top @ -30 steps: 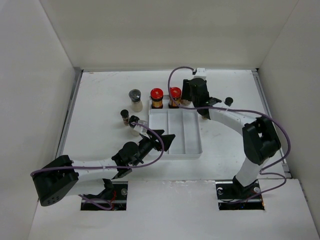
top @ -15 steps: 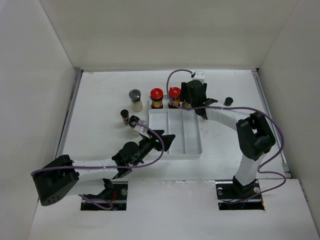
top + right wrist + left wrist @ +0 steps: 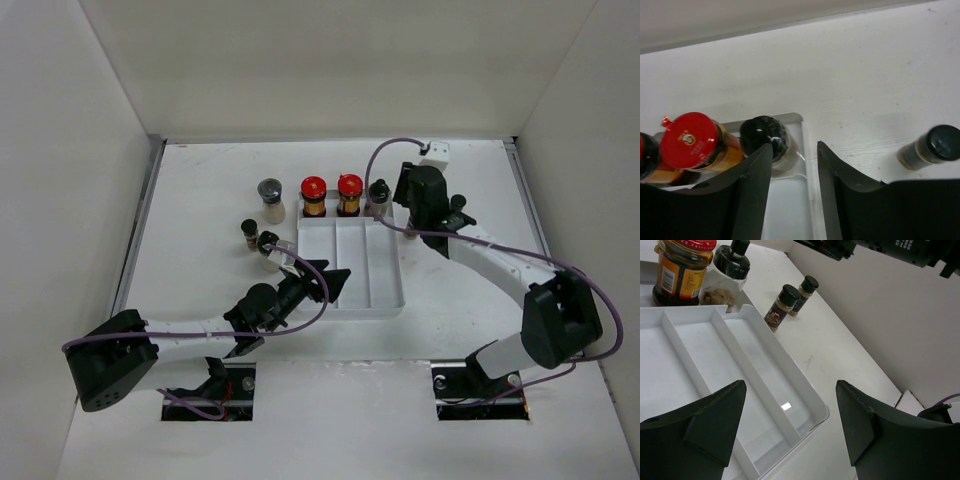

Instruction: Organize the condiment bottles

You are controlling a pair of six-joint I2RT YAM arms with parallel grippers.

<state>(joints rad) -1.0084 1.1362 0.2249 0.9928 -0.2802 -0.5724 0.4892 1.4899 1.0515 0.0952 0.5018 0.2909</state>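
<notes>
Along white tray [image 3: 352, 268] rim, seemingly three bottles [image 3: 350, 193]

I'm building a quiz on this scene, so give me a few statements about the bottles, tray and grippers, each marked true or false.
1. Two red-capped jars stand side by side at the white tray's far end. True.
2. The left gripper grips a spice bottle. False: it is open and empty, above the tray.
3. A black-capped bottle stands beside a red-capped jar. True.
4. The grey-lidded jar stands right of the red-capped jars. False: it stands left of them.
5. The right gripper is clamped on a bottle. False: it holds nothing.
</notes>
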